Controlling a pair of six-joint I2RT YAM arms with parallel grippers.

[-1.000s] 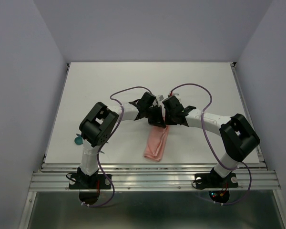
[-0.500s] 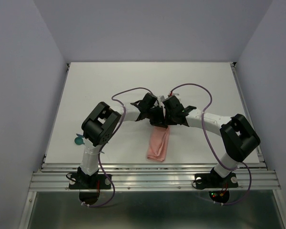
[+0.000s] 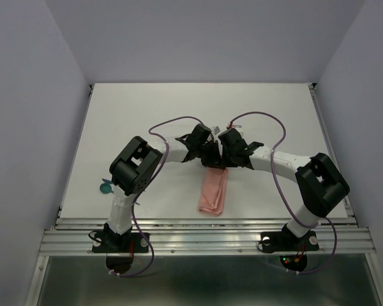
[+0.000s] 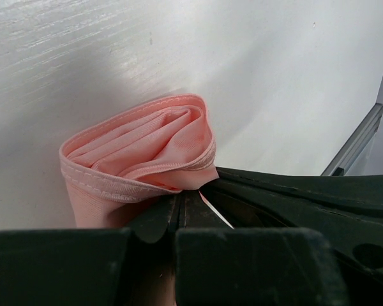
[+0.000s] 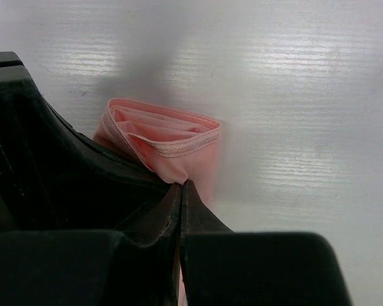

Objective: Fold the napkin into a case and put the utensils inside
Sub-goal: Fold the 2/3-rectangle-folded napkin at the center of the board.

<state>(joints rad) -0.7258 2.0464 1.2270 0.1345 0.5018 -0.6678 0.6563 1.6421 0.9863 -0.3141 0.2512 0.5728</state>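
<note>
The salmon-pink napkin [image 3: 214, 192] lies as a narrow folded strip on the white table, running from the grippers toward the near edge. My left gripper [image 3: 207, 157] and right gripper [image 3: 221, 158] meet over its far end, and each is shut on a corner of the cloth. In the left wrist view the layered folded end [image 4: 140, 153] bulges out ahead of the closed gripper [image 4: 182, 194]. In the right wrist view the hemmed folds [image 5: 169, 143] sit just ahead of the closed gripper [image 5: 182, 185]. Of the utensils, only a teal round end [image 3: 105, 187] and two small tips show beside the left arm.
Purple cables [image 3: 172, 121] loop above both forearms. A metal rail [image 3: 204, 224] borders the table's near edge, and grey walls enclose the left, right and back sides. The other arm's black finger [image 4: 319, 197] crowds the left wrist view.
The left gripper has shifted slightly right with the napkin's far end. The strip has swung from a slant to lie nearly straight, its near end moving right.
</note>
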